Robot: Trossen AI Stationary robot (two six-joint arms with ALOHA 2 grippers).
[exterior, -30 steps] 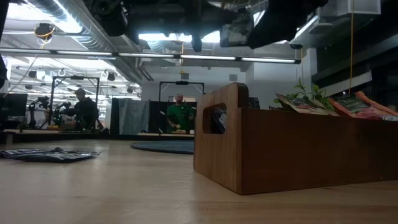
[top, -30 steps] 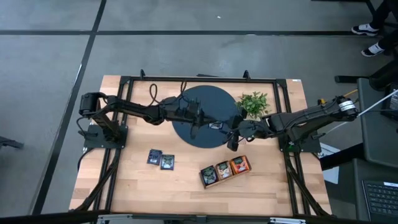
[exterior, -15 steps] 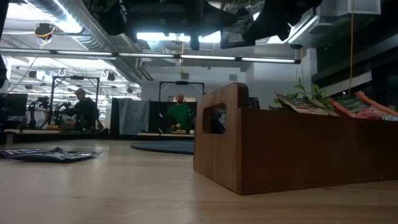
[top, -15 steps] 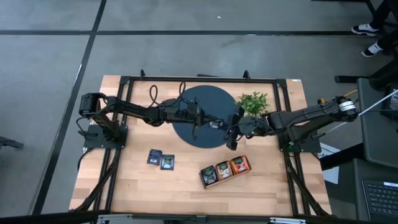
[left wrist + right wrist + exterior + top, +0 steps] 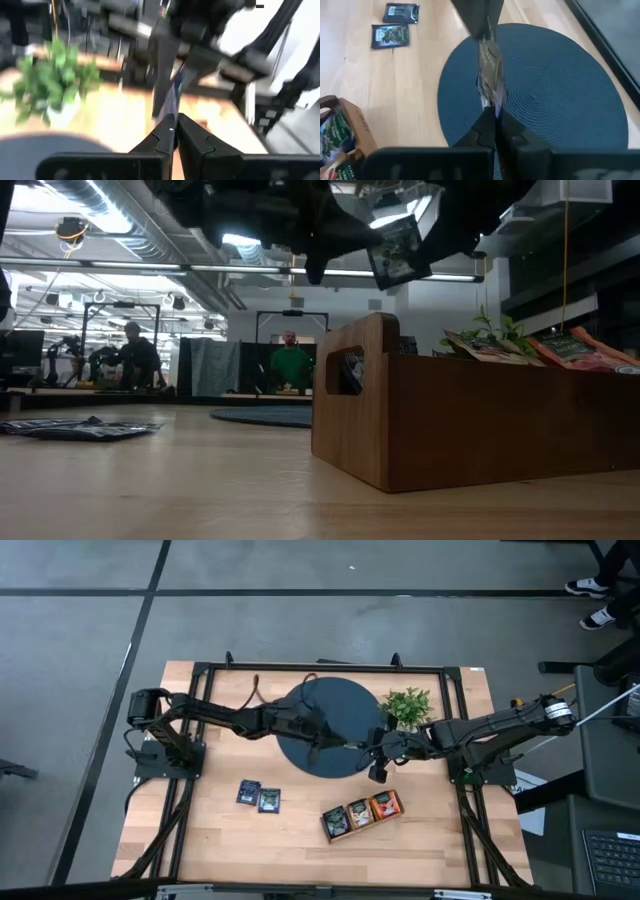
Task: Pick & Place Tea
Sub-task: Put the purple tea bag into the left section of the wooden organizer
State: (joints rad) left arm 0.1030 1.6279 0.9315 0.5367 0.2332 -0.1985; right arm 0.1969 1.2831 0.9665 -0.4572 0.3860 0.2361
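- Since a second ago, the right gripper has closed its fingers above the round dark mat [image 5: 325,725]. In the low view the sachet [image 5: 396,252] that was nearly hidden among the dark arm parts now hangs in plain sight, tilted.
- The left gripper [image 5: 345,743] reaches in over the mat's right edge, and the right gripper [image 5: 372,749] meets it there from the other side, high above the table.
- Both grippers pinch the same dark sachet, held on edge in the air between them. The left wrist view shows its own fingers [image 5: 162,137] clamped tight on one edge, and the right wrist view shows its fingers [image 5: 487,127] closed on the opposite edge, with the mat below.
- Two more dark sachets [image 5: 259,796] lie flat side by side on the bare wood, left of the tray, well apart from both grippers.
- The tray's three compartments hold further sachets [image 5: 360,814].
- A small green plant [image 5: 408,705] stands by the mat's upper right.
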